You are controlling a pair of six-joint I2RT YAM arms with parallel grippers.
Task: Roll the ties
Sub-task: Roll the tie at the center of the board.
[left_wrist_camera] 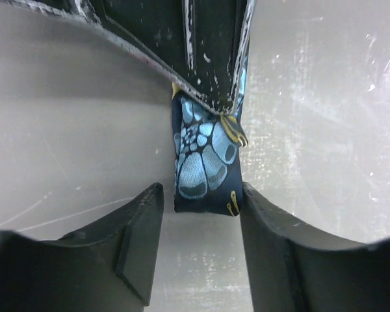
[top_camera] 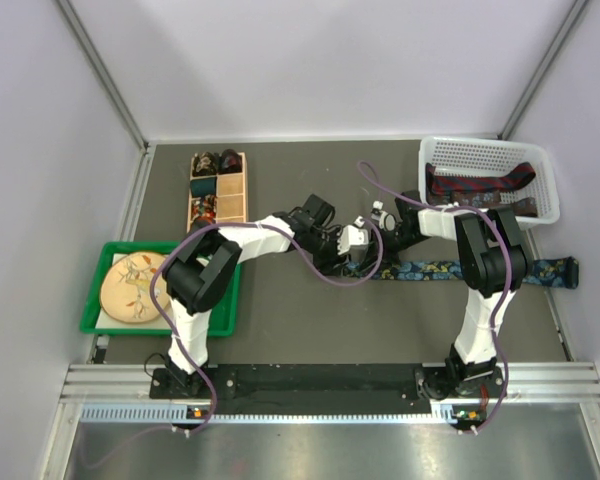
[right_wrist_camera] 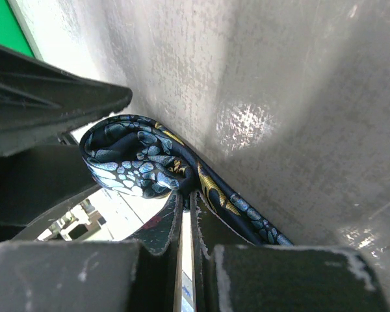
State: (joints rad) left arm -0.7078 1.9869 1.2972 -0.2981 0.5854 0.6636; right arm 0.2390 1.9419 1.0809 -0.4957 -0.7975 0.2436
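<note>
Overhead, blue tie (top_camera: 430,270) lies flat along the table (top_camera: 300,320) on the right side, running under the R arm; its left end is hidden where both hands meet mid-table. R wrist cam gives what overhead can't: R hand (right_wrist_camera: 187,203) pinched tight on the tie just behind a curled-over end. The print reads clear there, pale blue scales w/ yellow curls on navy, and the rest of the tie trails off along the table to lower right. L wrist cam shows the same curl end-on, a short fold below the R hand's tips. L hand (left_wrist_camera: 201,190) stands part-open, fingers (left_wrist_camera: 140,240) flanking the fold either side; can't tell if they touch its edges. Only overhead shows the rest: white basket (top_camera: 490,142) back right w/ red ties (top_camera: 480,183) in it, wooden box (top_camera: 220,197) w/ coils (top_camera: 215,162) in its back compartments, green tray (top_camera: 160,328) w/ plate (top_camera: 135,285) at left
</note>
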